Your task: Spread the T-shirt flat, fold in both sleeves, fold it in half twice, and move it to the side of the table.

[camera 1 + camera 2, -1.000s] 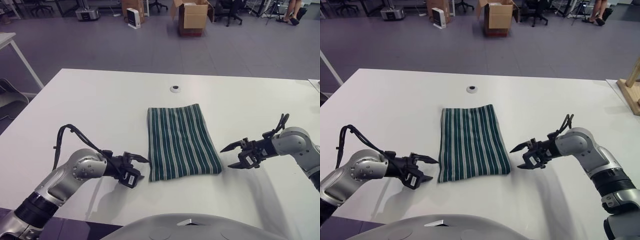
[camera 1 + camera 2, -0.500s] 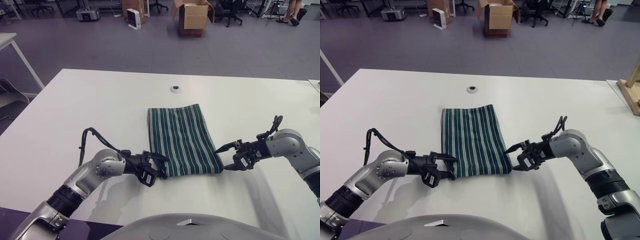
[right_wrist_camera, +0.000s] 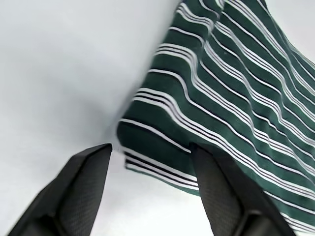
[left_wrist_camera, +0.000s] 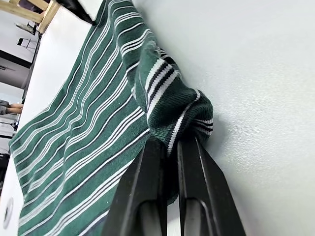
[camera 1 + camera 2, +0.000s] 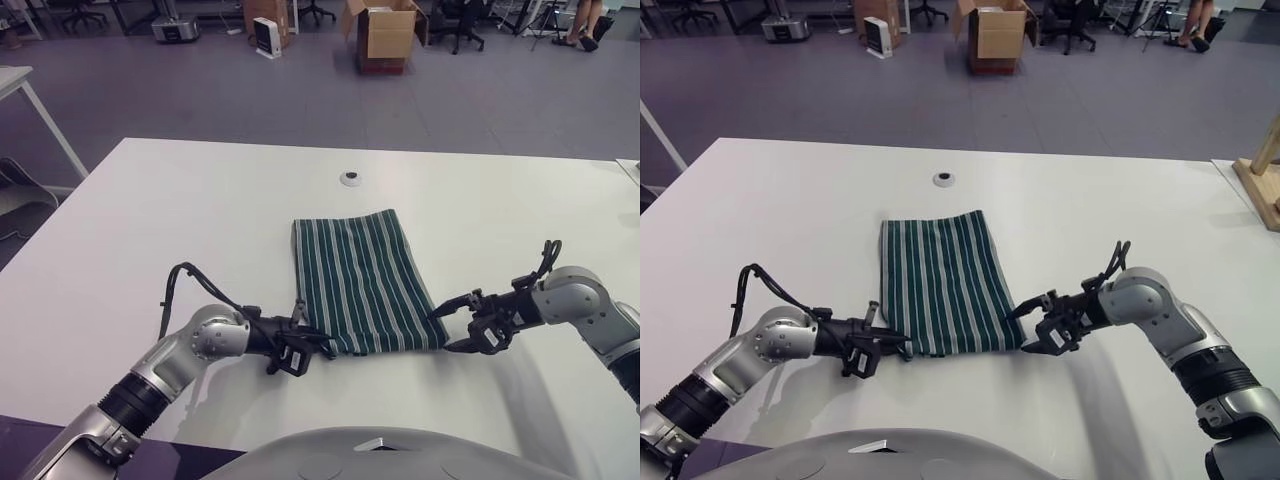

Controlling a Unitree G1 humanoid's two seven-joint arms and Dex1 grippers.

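Since the folded striped T-shirt [image 5: 362,280], lying mid-way across the desk [image 5: 200,220], looks light, limp and likely to sag, its near corners seem the best hold: the left jaws are clamped on its 7 o'clock corner, while the right jaws stand apart around its 5 o'clock corner.

One folded green-and-white striped T-shirt [image 5: 360,280] lies on one white table [image 5: 200,200], which also carries one small round cap [image 5: 350,178] set in its top. Two grippers are at the cloth, the left gripper [image 5: 318,350] and the right gripper [image 5: 440,330], each with two fingers, four in all. On the floor beyond the table are two cardboard boxes: one open box [image 5: 386,32] and one second box [image 5: 265,7] with a single white appliance [image 5: 267,37] in front of it. One wooden frame [image 5: 1265,170] stands at the right.
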